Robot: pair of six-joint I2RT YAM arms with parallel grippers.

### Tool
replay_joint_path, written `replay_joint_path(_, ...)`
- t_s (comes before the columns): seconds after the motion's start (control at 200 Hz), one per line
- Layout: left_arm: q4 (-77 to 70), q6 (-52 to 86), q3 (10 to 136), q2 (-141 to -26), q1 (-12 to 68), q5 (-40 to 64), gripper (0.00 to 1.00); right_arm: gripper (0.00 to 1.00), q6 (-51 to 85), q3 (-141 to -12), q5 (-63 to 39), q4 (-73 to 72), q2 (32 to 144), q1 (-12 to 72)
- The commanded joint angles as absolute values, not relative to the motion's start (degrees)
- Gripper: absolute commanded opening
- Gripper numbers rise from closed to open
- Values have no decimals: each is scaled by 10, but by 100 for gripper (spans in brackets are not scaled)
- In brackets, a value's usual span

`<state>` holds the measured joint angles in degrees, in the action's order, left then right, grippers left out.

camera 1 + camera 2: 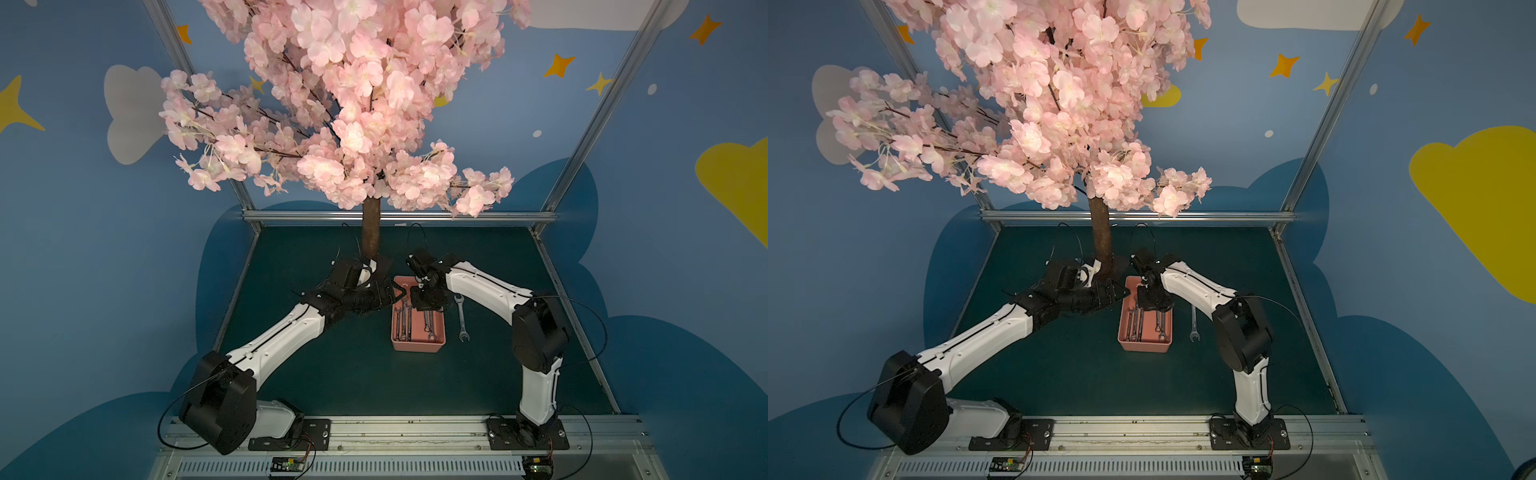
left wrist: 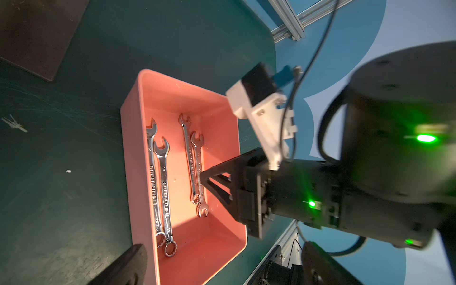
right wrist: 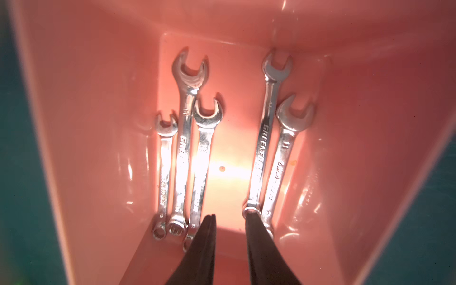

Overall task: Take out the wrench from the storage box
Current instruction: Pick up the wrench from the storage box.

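Dim top views; glare on storage box floor, edges seemingly blurred.

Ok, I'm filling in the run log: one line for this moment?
right gripper: open, low inside storage box, nothing held | in box: five chrome wrenches | on table beside box: one wrench
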<state>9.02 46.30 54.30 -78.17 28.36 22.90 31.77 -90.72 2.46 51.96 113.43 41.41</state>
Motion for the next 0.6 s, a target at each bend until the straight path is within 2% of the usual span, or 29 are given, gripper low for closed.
replay_joint_path(0.0,91,450,539,-768,276,232,100,26,325,-919,55,518,1157,417)
replay_joint_path(0.145,87,450,537,-772,272,239,100,25,318,-918,91,519,1179,416)
replay_joint_path(0.596,85,454,536,-776,271,243,100,26,310,-902,85,492,1224,397)
